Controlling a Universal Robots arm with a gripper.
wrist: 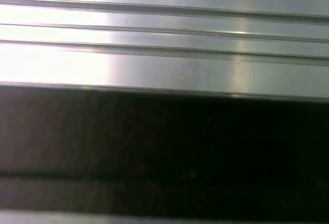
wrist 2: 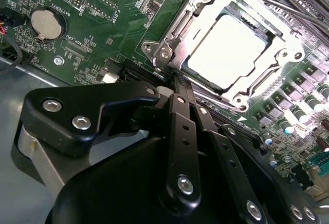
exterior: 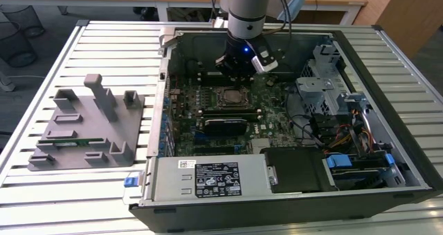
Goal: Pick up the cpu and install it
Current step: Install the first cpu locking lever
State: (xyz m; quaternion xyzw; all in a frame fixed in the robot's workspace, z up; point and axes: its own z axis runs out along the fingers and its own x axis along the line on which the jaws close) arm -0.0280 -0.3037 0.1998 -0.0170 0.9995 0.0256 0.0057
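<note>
A ribbed silver metal table (exterior: 104,43) holds an open black computer case (exterior: 291,204). Inside, the flat square cpu with its shiny silver top (wrist 2: 226,53) sits in the metal-framed socket (wrist 2: 169,47) on the green board (wrist 2: 103,23). The black gripper (wrist 2: 177,80) hangs just beside it, fingers together, holding nothing.

cpu (wrist 2: 226,54): smooth bright metal top, glaring white
socket frame (wrist 2: 203,16): bare silvery metal, satin sheen
motherboard (wrist 2: 113,23): glossy green board
coin cell (wrist 2: 46,22): polished metal, at 2 o'clock from the cpu
gripper (wrist 2: 177,82): matt black links, shiny screw heads
table (exterior: 111,43): ribbed brushed aluminium
fixture (exterior: 90,126): matt grey plastic
</note>
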